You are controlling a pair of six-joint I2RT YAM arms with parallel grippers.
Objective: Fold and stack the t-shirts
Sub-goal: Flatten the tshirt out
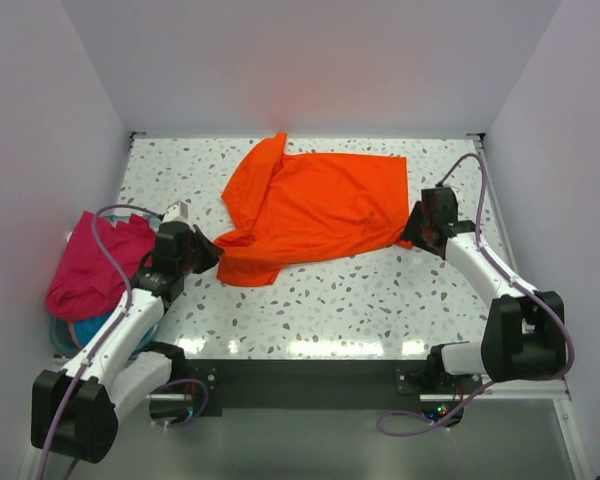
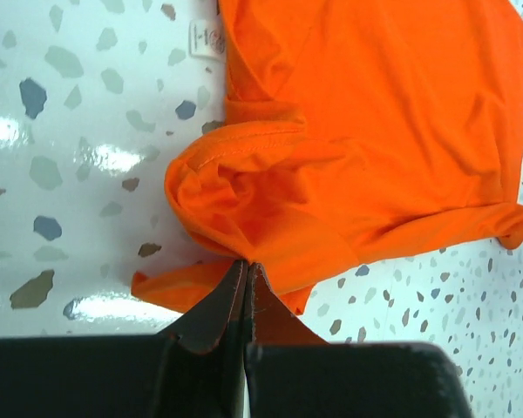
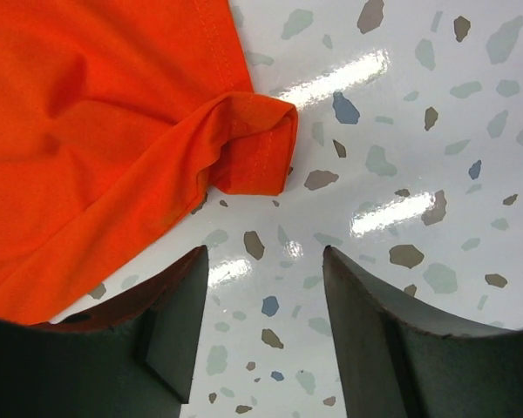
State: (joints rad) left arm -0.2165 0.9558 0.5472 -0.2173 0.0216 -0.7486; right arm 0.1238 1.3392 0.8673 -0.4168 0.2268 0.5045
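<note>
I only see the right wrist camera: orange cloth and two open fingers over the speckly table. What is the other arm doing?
Observer: The left gripper is shut, pinching the orange t-shirt at its near-left corner.
Operator: Are there more shirts anywhere?
Observer: Yes. A magenta-pink shirt lies bunched at the left edge of the table, with teal-blue cloth peeking out beneath it.
Operator: Is the orange one lying flat?
Observer: Mostly spread out, but its far-left part is flopped over itself.
</note>
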